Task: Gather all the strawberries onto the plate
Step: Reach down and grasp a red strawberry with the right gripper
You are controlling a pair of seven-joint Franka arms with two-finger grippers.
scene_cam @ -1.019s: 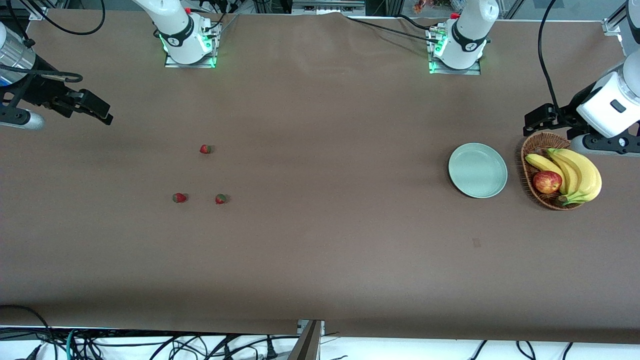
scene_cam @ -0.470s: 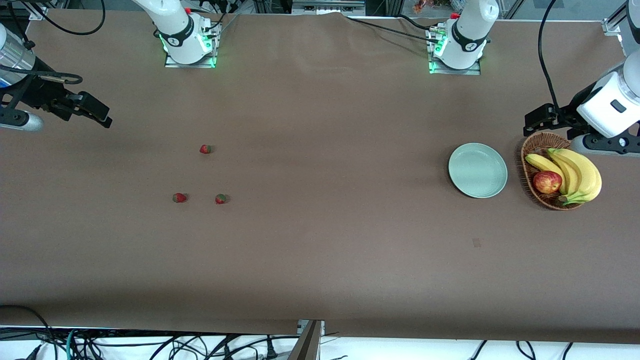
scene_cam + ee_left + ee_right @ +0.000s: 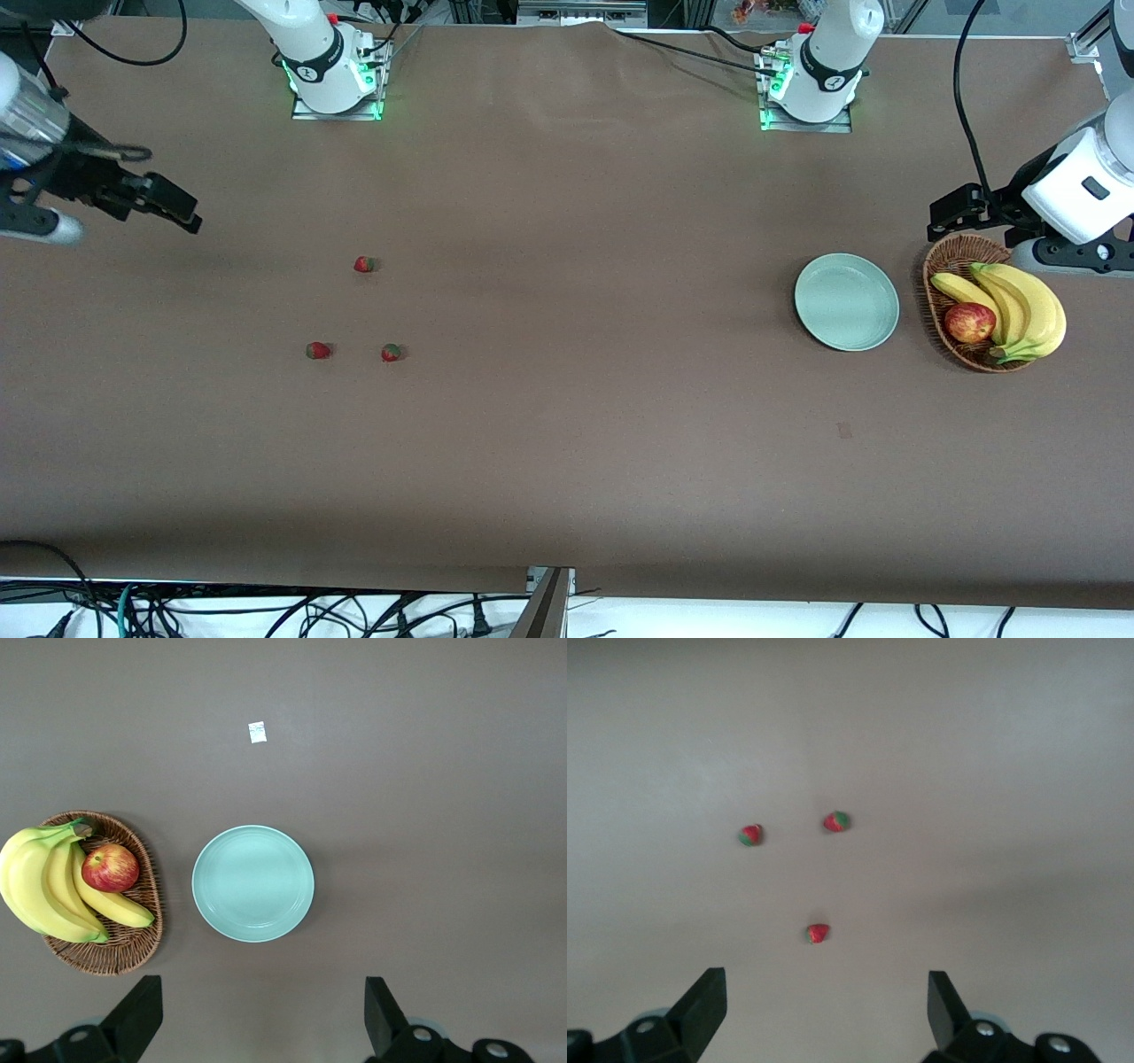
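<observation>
Three strawberries (image 3: 364, 264) (image 3: 318, 351) (image 3: 391, 353) loose on the counter (image 3: 567, 425) toward the right arm's end, well apart from the right end effector (image 3: 824, 1010), up in the air over bare counter with fingers spread, holding nothing. Plate (image 3: 846, 302) just beside a basket (image 3: 941, 266) of bananas (image 3: 1019, 306) and an apple (image 3: 969, 322), below the left end effector (image 3: 264, 1019), likewise spread and holding nothing.

Robotics laboratory: two arm bases (image 3: 332, 75) bolted to a cloth-covered table (image 3: 567, 461), cables (image 3: 266, 611) along its near edge.
</observation>
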